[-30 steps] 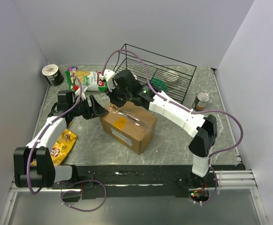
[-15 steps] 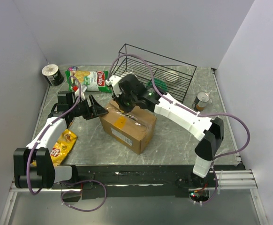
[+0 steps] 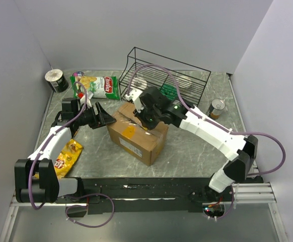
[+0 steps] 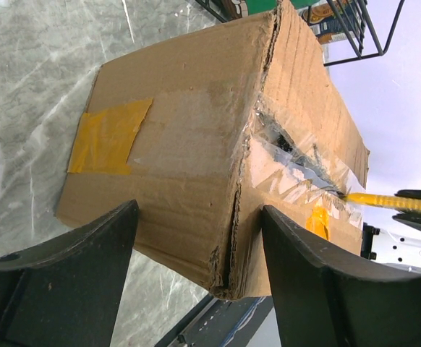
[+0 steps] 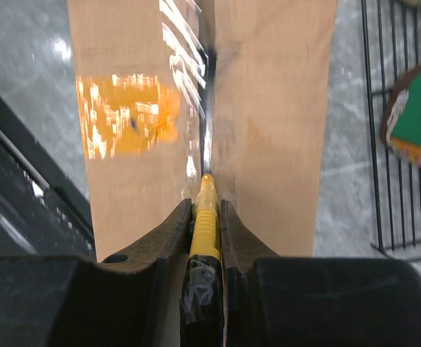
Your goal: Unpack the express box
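The express box (image 3: 139,143) is brown cardboard with an orange tape patch, lying mid-table. My left gripper (image 3: 105,117) stands open astride its left corner. In the left wrist view the box (image 4: 181,144) fills the space between the left gripper's (image 4: 198,217) fingers, with a gap at one finger. My right gripper (image 3: 145,120) hovers over the box top, shut on a yellow-and-black cutter (image 5: 205,224). In the right wrist view, the right gripper (image 5: 205,206) holds the cutter's tip on the taped centre seam of the box (image 5: 268,108).
A black wire basket (image 3: 171,80) stands behind the box with a green packet inside. A green chips bag (image 3: 98,85) and a tape roll (image 3: 56,79) lie at the back left. A yellow snack bag (image 3: 66,156) lies at the near left, and a can (image 3: 217,108) stands at the right.
My right gripper has drawn the cutter rightward along the box top, away from the left corner. The left gripper has stayed at the corner.
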Motion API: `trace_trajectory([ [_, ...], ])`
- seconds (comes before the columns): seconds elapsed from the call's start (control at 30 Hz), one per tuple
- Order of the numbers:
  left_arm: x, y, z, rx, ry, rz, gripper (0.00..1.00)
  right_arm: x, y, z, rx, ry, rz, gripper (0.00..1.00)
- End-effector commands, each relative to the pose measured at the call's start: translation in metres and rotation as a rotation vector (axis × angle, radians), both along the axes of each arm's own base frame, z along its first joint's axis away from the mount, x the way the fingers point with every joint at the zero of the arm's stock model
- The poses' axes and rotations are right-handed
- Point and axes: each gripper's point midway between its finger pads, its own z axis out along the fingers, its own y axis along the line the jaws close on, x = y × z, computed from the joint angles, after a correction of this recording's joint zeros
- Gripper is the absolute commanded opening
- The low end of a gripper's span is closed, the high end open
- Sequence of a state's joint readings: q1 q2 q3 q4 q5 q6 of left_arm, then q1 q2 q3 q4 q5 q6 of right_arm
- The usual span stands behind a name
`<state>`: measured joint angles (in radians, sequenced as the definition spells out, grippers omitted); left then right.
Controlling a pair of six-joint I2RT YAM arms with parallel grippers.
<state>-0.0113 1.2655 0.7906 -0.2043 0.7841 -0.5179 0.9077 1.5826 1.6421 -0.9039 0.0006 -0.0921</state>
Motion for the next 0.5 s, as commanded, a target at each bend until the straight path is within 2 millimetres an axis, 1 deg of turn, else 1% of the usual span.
trace_trajectory([
  [0.0, 0.008, 0.021, -0.027, 0.106, 0.047, 0.117, 0.72, -0.021, -0.034, 0.009, -0.039, 0.013, -0.033, 0.00],
  [0.17, 0.010, 0.024, -0.030, 0.130, 0.049, 0.124, 0.72, -0.035, -0.056, 0.006, -0.071, 0.049, -0.041, 0.00],
  [0.23, 0.009, 0.025, -0.032, 0.135, 0.053, 0.126, 0.72, -0.043, -0.067, 0.006, -0.087, 0.066, -0.039, 0.00],
  [0.27, 0.010, 0.025, -0.032, 0.137, 0.052, 0.128, 0.72, -0.046, -0.073, 0.003, -0.100, 0.082, -0.040, 0.00],
  [0.3, 0.010, 0.025, -0.033, 0.136, 0.056, 0.129, 0.72, -0.053, -0.077, 0.002, -0.100, 0.105, -0.026, 0.00],
  [0.33, 0.010, 0.025, -0.034, 0.138, 0.058, 0.129, 0.72, -0.056, -0.080, 0.001, -0.100, 0.119, -0.025, 0.00],
  [0.37, 0.011, 0.026, -0.035, 0.140, 0.060, 0.131, 0.72, -0.059, -0.085, -0.005, -0.111, 0.137, -0.026, 0.00],
  [0.47, 0.014, 0.024, -0.030, 0.125, 0.056, 0.126, 0.72, -0.063, -0.089, -0.008, -0.101, 0.144, -0.029, 0.00],
])
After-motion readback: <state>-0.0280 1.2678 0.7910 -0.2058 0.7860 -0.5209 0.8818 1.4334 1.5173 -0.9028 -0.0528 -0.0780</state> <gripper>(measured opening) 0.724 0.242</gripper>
